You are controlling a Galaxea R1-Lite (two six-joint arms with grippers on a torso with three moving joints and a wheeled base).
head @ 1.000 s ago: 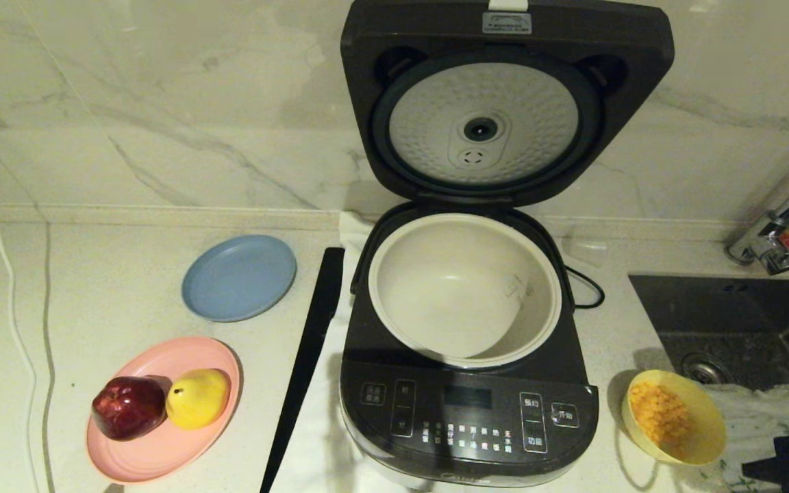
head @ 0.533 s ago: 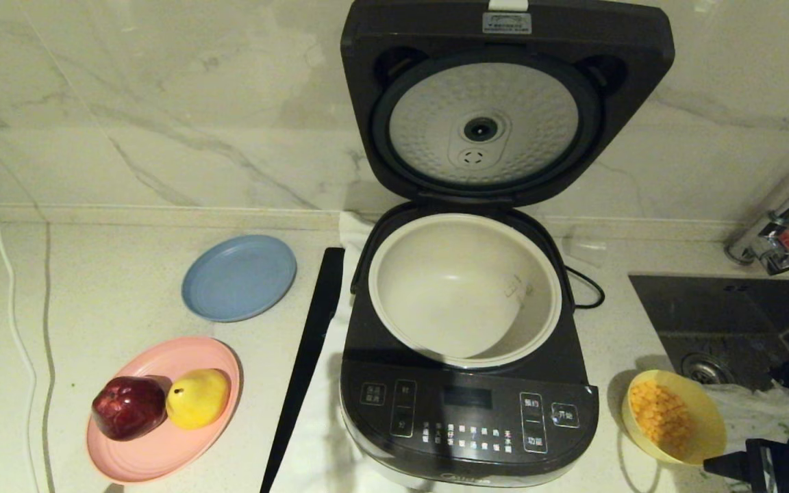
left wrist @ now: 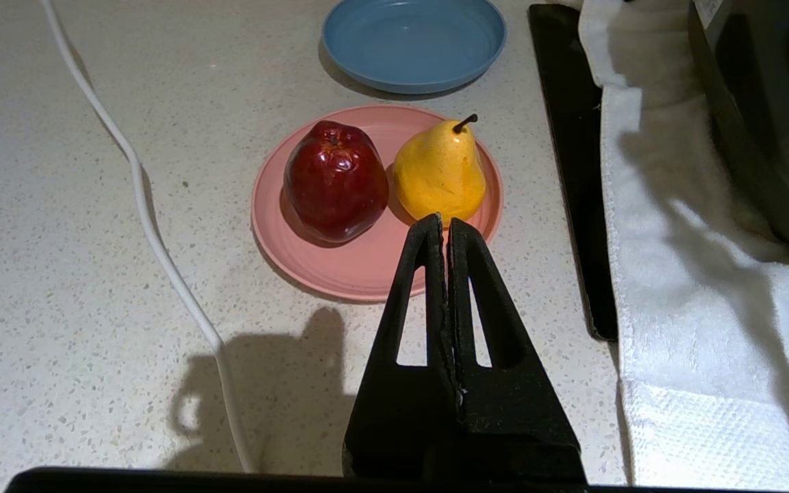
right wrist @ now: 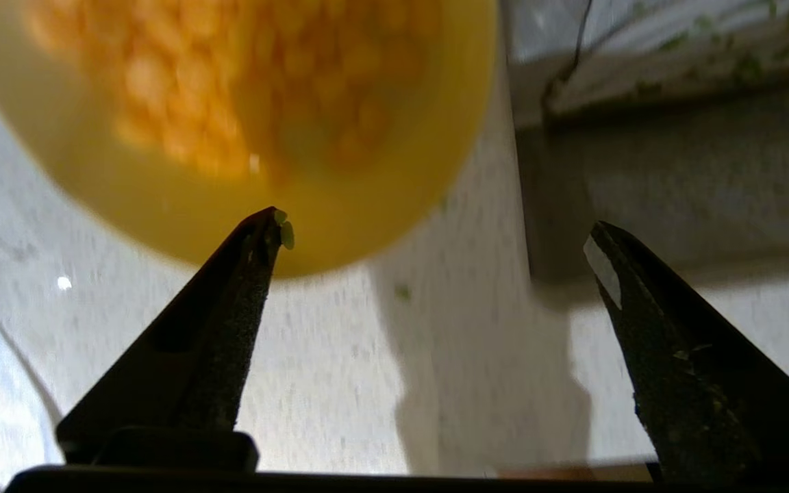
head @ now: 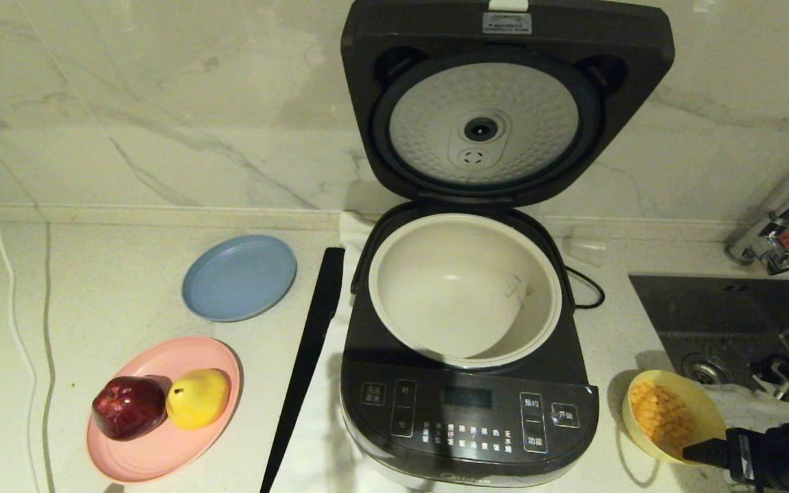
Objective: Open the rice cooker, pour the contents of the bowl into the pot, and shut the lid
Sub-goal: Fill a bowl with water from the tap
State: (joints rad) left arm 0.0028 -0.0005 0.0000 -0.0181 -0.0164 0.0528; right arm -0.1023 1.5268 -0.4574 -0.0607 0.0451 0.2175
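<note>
The rice cooker (head: 466,418) stands mid-counter with its lid (head: 497,103) swung fully up, dimpled silver plate facing me. Its cream pot (head: 464,287) looks bare inside. Right of the cooker's front sits the yellow bowl (head: 706,414) holding the corn-like contents (head: 658,411). My right gripper (right wrist: 435,222) is open, low at the bowl's near right side; one of its fingers (head: 709,452) reaches the bowl's (right wrist: 340,226) rim and the contents (right wrist: 230,89) lie just beyond. My left gripper (left wrist: 444,220) is shut on nothing, hovering before the pink plate, outside the head view.
A pink plate (head: 161,459) carries a red apple (head: 129,407) and a yellow pear (head: 197,397); a blue plate (head: 239,277) lies behind it. A black strip (head: 309,356) runs along the cooker's left. The sink (head: 730,322), a faucet (head: 778,233) and a crumpled cloth (head: 750,411) are at the right.
My right gripper has come in from the lower right corner toward the bowl, its finger now at the bowl's rim. The bowl, cooker and left arm have not moved.
</note>
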